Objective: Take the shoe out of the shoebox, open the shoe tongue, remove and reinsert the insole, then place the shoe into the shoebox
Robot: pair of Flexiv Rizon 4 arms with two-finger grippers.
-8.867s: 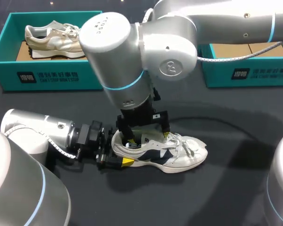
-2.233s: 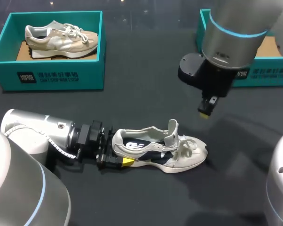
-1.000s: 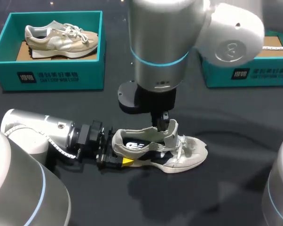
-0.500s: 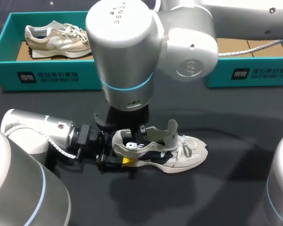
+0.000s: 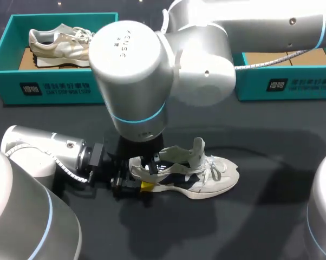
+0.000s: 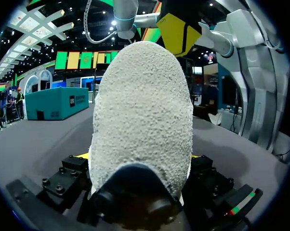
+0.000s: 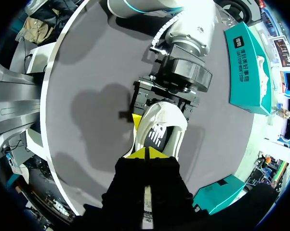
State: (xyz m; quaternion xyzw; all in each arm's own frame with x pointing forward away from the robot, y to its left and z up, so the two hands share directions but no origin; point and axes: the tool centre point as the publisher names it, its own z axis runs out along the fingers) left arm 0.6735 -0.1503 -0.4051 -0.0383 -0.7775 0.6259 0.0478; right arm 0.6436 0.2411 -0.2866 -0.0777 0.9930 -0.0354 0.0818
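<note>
Head view | white-and-navy soft-upper sneaker (image 5: 220, 179) on dark desk (image 5: 260, 227) | left gripper (image 5: 143, 181) clamps heel | right gripper (image 7: 147, 154) tips pinched together above opening | light, pliable; likely grip the stiffer heel.

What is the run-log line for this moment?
left gripper: shut on shoe heel | right gripper: shut, over shoe opening | tongue: up | insole: in

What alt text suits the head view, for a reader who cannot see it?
A white shoe with its tongue raised lies on a dark table; the left arm grips its heel in its jaws, and the right arm reaches down to its opening. At the back left, a teal box holds a beige shoe.
</note>
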